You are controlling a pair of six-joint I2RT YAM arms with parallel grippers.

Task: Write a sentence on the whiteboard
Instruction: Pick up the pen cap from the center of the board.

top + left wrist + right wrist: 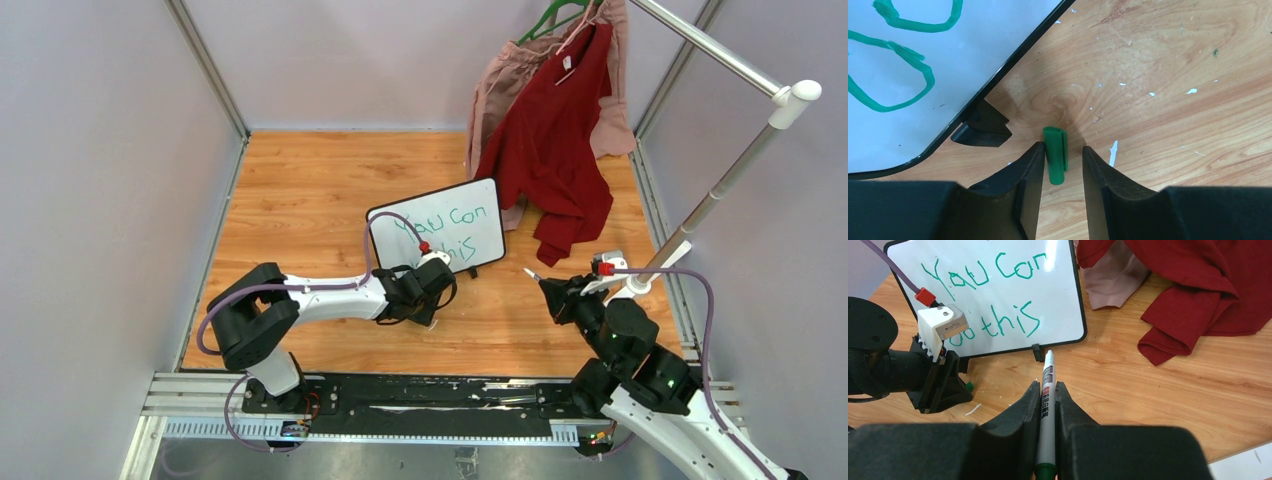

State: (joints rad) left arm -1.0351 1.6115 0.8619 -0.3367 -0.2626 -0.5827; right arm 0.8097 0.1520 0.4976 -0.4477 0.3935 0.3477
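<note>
**Marker pinched on my right, cap bracketed on my left**

My right gripper (1048, 386) is clamped on the white marker (1049, 365), its tip pointing to 10 o'clock at the whiteboard (480, 245). My left gripper (1062, 148) stands part open on the table (300, 200), straddling a green cap (1056, 162), with a gap on one side. The board stands at 12 o'clock of my left gripper and 10 o'clock of my right and bears the sentence (985, 297) in green.

Your left gripper (1063, 149): at the whiteboard's (1058, 305) near edge, jaws apart. Your right gripper (1048, 386): right of it, clamping a marker (1049, 367).
</note>
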